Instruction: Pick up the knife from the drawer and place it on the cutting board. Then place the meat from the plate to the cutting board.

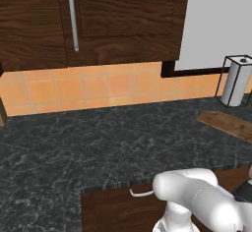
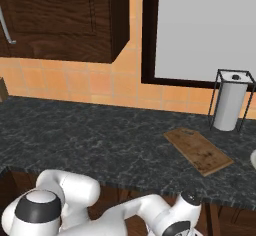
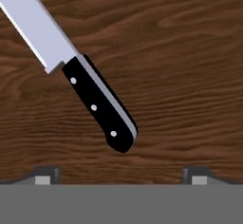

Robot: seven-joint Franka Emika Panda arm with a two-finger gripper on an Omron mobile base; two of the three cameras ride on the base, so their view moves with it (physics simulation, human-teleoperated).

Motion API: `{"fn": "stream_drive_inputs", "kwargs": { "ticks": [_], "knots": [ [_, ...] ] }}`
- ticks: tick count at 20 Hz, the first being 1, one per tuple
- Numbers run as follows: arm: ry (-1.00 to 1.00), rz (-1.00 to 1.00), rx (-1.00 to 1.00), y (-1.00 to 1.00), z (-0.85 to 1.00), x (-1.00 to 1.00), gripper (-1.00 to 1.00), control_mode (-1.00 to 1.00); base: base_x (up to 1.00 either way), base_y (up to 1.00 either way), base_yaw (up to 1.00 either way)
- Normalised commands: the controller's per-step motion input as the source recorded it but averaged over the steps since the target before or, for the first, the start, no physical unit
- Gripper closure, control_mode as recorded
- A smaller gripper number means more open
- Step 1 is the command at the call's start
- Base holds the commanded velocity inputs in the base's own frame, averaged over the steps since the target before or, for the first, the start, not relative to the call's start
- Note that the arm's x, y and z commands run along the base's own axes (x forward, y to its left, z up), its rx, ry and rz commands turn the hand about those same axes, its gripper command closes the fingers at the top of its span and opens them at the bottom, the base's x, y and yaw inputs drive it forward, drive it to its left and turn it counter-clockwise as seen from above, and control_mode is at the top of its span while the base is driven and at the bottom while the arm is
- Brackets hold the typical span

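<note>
the two-finger gripper (image 3: 121, 174) hangs over the dark wooden floor of the open drawer (image 3: 190, 76), its small dark finger tips (image 3: 46, 175) spread wide apart at either side, holding nothing and touching nothing. between them and a little above, the chef's knife with a broad silver blade and a black riveted handle (image 3: 95, 99) lies flat on the drawer floor, blade running off toward the upper left of the hand view, handle butt pointing down toward the gap between the tips but clear of both.

from the base, the white arm (image 2: 120, 215) bends low in front of the black speckled stone counter (image 2: 100, 140). to the right on that counter lies the thin rectangular brown wooden cutting board (image 2: 198, 150), bare, and beyond it a white paper-towel roll in a black wire stand (image 2: 230, 105) stands upright near the wall.
</note>
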Motion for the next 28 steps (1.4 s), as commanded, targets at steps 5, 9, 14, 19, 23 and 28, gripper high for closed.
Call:
{"fn": "stream_drive_inputs", "kwargs": {
  "ticks": [5,9,14,19,23,28],
  "knots": [
    [-0.22,0.0,0.0,0.07,-0.2,0.22,-1.0,-1.0,0.0,0.0,0.0],
    [-0.02,0.0,-0.05,0.02,-0.08,0.06,-1.0,-1.0,0.0,0.0,0.0],
    [0.07,0.02,-0.06,0.17,0.0,-0.03,-1.0,-1.0,0.0,0.0,0.0],
    [0.01,0.1,-0.07,0.29,-0.19,0.0,-1.0,-1.0,0.0,0.0,0.0],
    [0.0,0.11,-0.07,0.04,-0.24,0.0,-1.0,-1.0,0.0,0.0,0.0],
    [0.0,0.07,-0.02,0.0,-0.14,0.14,-1.0,-1.0,0.0,0.0,0.0]
  ]
}}
